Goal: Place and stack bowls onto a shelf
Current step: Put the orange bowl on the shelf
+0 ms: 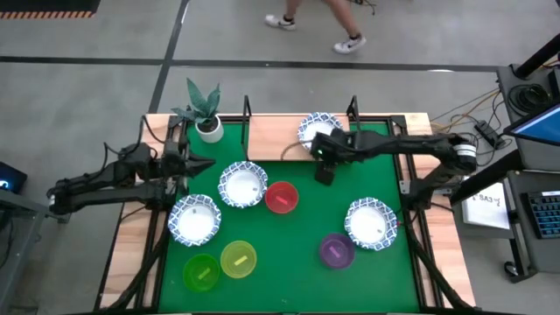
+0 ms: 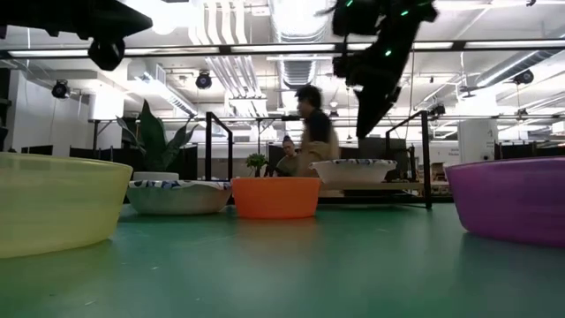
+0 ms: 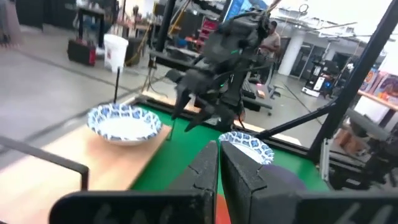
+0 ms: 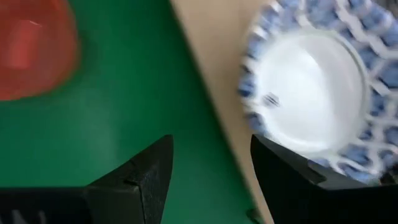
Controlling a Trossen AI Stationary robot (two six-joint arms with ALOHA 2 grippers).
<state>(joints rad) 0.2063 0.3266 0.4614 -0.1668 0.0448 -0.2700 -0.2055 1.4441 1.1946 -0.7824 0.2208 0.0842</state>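
One bowl (image 1: 317, 129) on the shelf (image 1: 280, 138) at the table's (image 1: 297, 241) back edge, plant pot (image 1: 209, 129) left of the shelf

High view straight down over the whole green table (image 1: 289, 254), low view level at tabletop height facing the room, left wrist view looking across toward the right arm, right wrist view close above, both sharing the patterned bowl (image 3: 123, 122) on the shelf (image 4: 214, 74)

You see one patterned bowl (image 1: 317, 128) on the shelf (image 1: 271, 138), the right gripper (image 1: 324, 171) beside it, above the green table (image 1: 297, 236).
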